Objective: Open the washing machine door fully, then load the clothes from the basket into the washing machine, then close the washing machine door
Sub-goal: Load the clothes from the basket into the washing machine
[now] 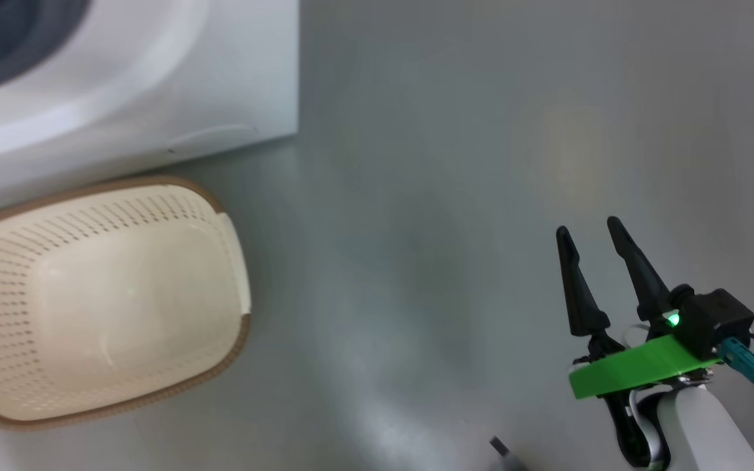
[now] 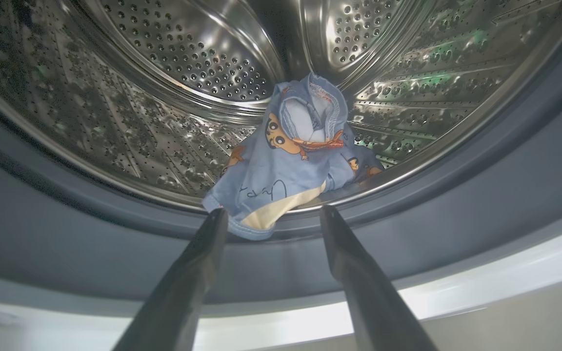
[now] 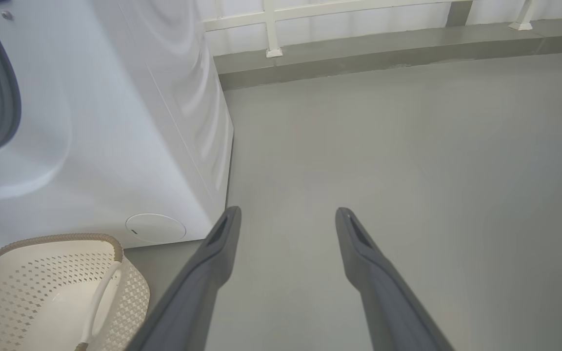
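LAUNDRY IN: The clothes (image 2: 291, 165) lie inside the washing machine (image 1: 154, 85), at the front lip of its steel drum (image 2: 188, 58), with one hem drooping onto the grey gasket (image 2: 505, 161). The left gripper (image 2: 272, 213) hovers at the machine's mouth, fingers spread and empty. The basket (image 1: 4, 288) sits empty just in front of the machine. The right gripper (image 1: 587, 226), also spread and empty, hangs over bare floor well off to the machine's side. Loading looks done. The next move is probably to nudge the hem inward, then swing the washing machine door shut.
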Controlling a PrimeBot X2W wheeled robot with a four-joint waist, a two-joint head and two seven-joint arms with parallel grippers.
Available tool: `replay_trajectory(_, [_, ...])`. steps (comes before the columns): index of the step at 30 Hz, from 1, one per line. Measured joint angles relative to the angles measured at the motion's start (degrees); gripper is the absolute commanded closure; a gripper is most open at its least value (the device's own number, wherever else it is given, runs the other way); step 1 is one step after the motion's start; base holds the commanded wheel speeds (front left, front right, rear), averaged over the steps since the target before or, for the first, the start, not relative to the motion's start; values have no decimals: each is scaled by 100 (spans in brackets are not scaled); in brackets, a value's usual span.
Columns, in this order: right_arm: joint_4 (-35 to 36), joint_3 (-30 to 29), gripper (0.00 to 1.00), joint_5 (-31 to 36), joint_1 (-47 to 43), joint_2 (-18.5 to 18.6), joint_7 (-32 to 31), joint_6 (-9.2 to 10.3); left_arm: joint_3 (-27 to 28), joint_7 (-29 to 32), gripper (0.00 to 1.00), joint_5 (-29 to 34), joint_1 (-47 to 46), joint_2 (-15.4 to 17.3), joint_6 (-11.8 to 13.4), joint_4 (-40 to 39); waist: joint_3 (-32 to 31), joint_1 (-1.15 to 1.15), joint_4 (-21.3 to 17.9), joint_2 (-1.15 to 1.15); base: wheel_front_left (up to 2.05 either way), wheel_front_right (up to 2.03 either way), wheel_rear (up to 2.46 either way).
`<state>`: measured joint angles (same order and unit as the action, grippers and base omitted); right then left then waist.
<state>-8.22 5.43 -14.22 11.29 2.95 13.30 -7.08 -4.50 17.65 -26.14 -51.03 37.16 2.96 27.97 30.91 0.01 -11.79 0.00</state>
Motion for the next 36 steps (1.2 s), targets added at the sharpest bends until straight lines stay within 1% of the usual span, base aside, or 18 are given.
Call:
replay_trajectory(7, [-235,196,0,-215,323,-41,93,0,-148,612,0,213,-699,439,-13,-3,574,0,-290,0,0,0,0])
replay_trajectory(12, [-247,283,0,-380,505,-43,100,0,-275,906,0,455,-1107,702,21,-18,922,-1,-480,0,0,0,0])
replay_trajectory(16, [-188,337,0,-483,612,-46,100,0,-326,1057,0,587,-1372,903,71,-23,1166,-1,-629,0,0,0,0])
replay_trajectory(21, [-160,376,0,-602,615,-51,101,0,-396,1159,0,803,-1594,1014,253,25,1402,-1,-784,0,0,0,0])
replay_trajectory(22, [-154,377,0,-603,615,-53,101,0,-398,1160,15,820,-1625,1025,286,42,1438,-1,-808,0,0,0,0])
replay_trajectory(23, [-147,377,0,-603,616,-53,101,0,-409,1155,48,827,-1664,1035,290,58,1470,-1,-826,0,0,0,0])
replay_trajectory(24, [-140,376,0,-608,616,-52,101,0,-420,1078,73,861,-1707,1045,290,58,1501,-1,-840,0,0,0,0])
replay_trajectory(25, [-135,380,0,-627,619,-53,101,0,-421,1028,100,868,-1753,1047,294,60,1529,-1,-850,0,0,0,0])
replay_trajectory(32, [-114,478,0,-684,804,-54,101,0,-455,565,100,913,-2185,1045,278,119,1667,-1,-845,0,0,0,0])
replay_trajectory(34, [-96,542,0,-702,846,-57,101,0,-434,322,100,905,-2347,1050,205,140,1715,-1,-867,0,0,0,0])
replay_trajectory(36, [-90,572,0,-721,878,-59,101,0,-296,43,100,747,-2521,1024,154,203,1761,-1,-909,0,0,0,0])
